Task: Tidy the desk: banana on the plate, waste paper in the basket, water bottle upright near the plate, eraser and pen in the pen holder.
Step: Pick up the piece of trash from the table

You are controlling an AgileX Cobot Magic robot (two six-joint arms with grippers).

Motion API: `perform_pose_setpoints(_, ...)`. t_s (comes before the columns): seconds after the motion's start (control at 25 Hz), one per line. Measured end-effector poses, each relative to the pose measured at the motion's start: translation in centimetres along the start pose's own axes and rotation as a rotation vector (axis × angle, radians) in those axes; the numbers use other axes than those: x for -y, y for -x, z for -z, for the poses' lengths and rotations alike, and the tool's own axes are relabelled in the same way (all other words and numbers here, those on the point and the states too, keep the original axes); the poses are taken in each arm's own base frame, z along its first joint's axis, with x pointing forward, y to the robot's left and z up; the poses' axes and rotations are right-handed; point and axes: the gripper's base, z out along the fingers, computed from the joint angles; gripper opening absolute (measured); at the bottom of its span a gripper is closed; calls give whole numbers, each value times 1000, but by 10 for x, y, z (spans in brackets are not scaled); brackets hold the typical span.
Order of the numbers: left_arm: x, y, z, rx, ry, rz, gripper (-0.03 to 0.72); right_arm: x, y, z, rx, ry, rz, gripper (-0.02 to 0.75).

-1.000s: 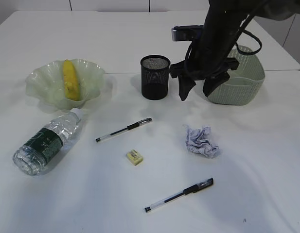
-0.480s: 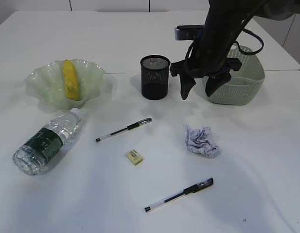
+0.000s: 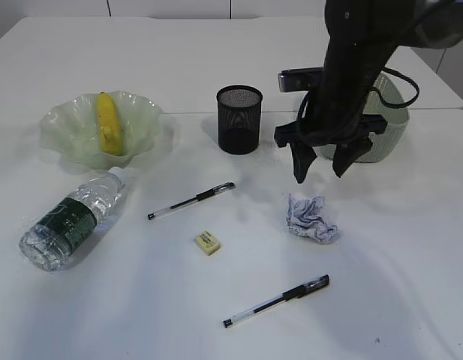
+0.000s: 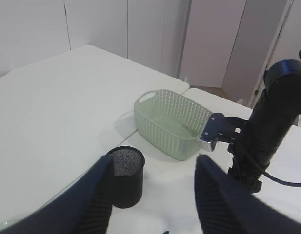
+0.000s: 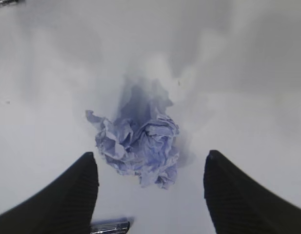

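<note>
While the right gripper (image 3: pixel 321 169) hangs above the table with its 2 fingers spread apart and empty, the crumpled waste paper (image 3: pixel 312 218) lies on the white table (image 3: pixel 411 247) just nearer than it and apart from it. From the right wrist view the same paper ball (image 5: pixel 138 142) sits between and beyond the 2 dark fingertips (image 5: pixel 72 195), touching neither. Behind the right arm, at the far right, stands the pale green woven basket (image 3: pixel 386 124), partly hidden by the arm; the left wrist view shows the inside of the basket (image 4: pixel 172 122) with nothing in it. Left of the basket stands the black mesh pen holder (image 3: pixel 239 118), upright. At the far left the banana (image 3: pixel 108 122) lies in the pale green scalloped plate (image 3: pixel 141 120). Near the plate, the water bottle (image 3: pixel 72 219) lies on its side, its cap pointing toward the plate. 1 pen (image 3: pixel 190 201) lies at a slant near the middle, the yellow eraser (image 3: pixel 207 242) just nearer than it, and a 2nd pen (image 3: pixel 276 301) lies nearest of all. The left gripper (image 4: pixel 152 195) shows only in its own wrist view, fingers parted and holding nothing, high above the table.
</note>
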Motion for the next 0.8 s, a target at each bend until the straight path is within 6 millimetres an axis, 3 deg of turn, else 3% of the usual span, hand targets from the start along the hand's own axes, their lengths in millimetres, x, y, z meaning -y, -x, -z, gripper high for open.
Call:
perform_pose_setpoints(0.28,2,-1,0,-6,-26,19,379,-1,-4,2,-2,10,-4,503)
perform_pose_setpoints(0.6,5,0,1,-8,-42,18,379,-2,-15,-15,-72,39,-20,503)
perform_pose_setpoints(0.8,5,0,1,-10,-41,19,379,-2,-16,-16,-75,40,-21,503)
